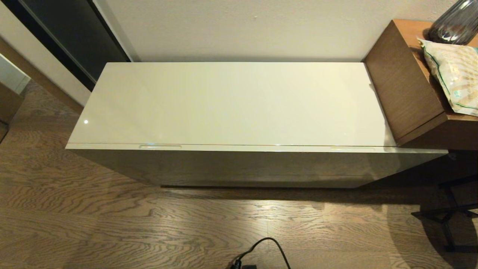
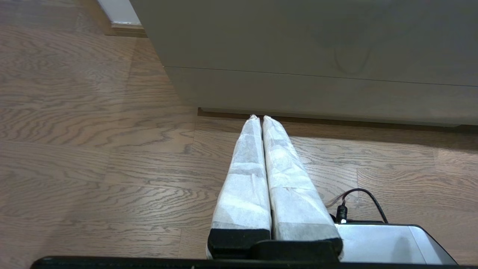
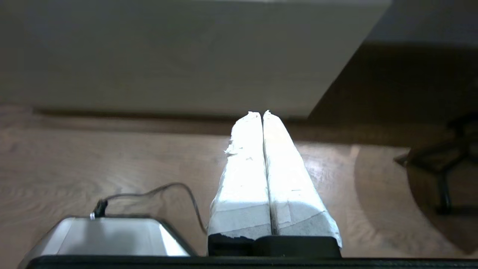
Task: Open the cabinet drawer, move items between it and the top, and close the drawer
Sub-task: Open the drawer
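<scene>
Nearest, a black cable (image 1: 267, 248) is seen looping over the wood-grain floor (image 1: 112, 224) at the lower edge of the head view; neither arm is shown there.

The left gripper (image 2: 260, 118) is seen only in the left wrist view, low over the floor and short of the cabinet's base. Its two long tapered fingers (image 2: 244, 179) are wrapped in white fibrous tape, black at the roots, and are pressed together along their whole length; nothing is held.

The right gripper (image 3: 261, 113) is seen only in the right wrist view, likewise low over the floor before the cabinet. Its taped fingers (image 3: 287, 179) are pressed flat together, with nothing between them (tape frayed at one edge). A silver box with a plugged-in cable (image 3: 108, 235) is seen beside it.

Farther off, the cabinet drawer (image 1: 257, 148) is fully pushed in; two narrow recessed slots are noted along its glossy grey-cream front edge. A horizontal seam across the cabinet front is shown only in the left wrist view.

The top (image 1: 231, 104), a long glossy cream panel with a mirror sheen, is visible in the head view alone.

To the right, a brown wooden side table (image 1: 403, 86) touches the cabinet's end; a crinkly printed bag (image 1: 453, 76) and a dark ribbed glass vase (image 1: 455, 24) rest on it.
</scene>
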You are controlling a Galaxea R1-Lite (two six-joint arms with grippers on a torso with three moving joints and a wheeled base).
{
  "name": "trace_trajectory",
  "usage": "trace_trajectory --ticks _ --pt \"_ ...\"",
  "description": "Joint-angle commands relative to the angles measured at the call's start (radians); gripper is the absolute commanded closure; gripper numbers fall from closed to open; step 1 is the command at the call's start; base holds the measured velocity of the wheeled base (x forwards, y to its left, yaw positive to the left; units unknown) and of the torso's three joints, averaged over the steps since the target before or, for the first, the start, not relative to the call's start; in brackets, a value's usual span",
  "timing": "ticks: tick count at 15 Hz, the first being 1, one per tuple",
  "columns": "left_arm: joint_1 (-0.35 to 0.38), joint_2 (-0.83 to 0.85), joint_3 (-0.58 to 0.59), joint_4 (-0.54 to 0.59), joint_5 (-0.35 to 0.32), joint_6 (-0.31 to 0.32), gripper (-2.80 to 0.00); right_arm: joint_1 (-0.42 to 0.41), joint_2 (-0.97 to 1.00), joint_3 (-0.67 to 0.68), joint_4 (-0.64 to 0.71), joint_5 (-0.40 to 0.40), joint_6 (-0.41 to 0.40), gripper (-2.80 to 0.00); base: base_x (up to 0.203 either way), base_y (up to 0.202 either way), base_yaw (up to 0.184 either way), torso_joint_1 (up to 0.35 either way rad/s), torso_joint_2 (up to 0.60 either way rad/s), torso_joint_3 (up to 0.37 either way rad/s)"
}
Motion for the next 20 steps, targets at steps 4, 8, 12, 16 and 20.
trace_trajectory --ticks 4,8,12,16,20 --pt "0.000 0.001 0.000 0.000 0.001 -0.001 0.00 0.000 0.007 -0.525 0.355 0.091 0.073 0.00 0.000 0.000 0.000 0.000 0.00 0.000" --pt "0.000 0.001 0.000 0.000 0.001 -0.001 0.00 -0.027 0.302 -0.771 0.419 0.127 0.159 0.00 0.000 0.000 0.000 0.000 0.00 0.000" --pt "0.000 0.000 0.000 0.000 0.001 -0.001 0.00 -0.092 0.650 -0.836 0.359 0.141 0.212 0.00 0.000 0.000 0.000 0.000 0.00 0.000" --pt "0.000 0.001 0.002 -0.002 0.001 -0.001 0.00 -0.114 0.542 -0.644 0.191 0.146 0.212 0.00 0.000 0.000 0.000 0.000 0.00 0.000" --pt "0.000 0.001 0.000 0.000 0.001 -0.001 0.00 -0.118 0.520 -0.509 0.156 0.140 0.166 0.00 0.000 0.000 0.000 0.000 0.00 0.000"
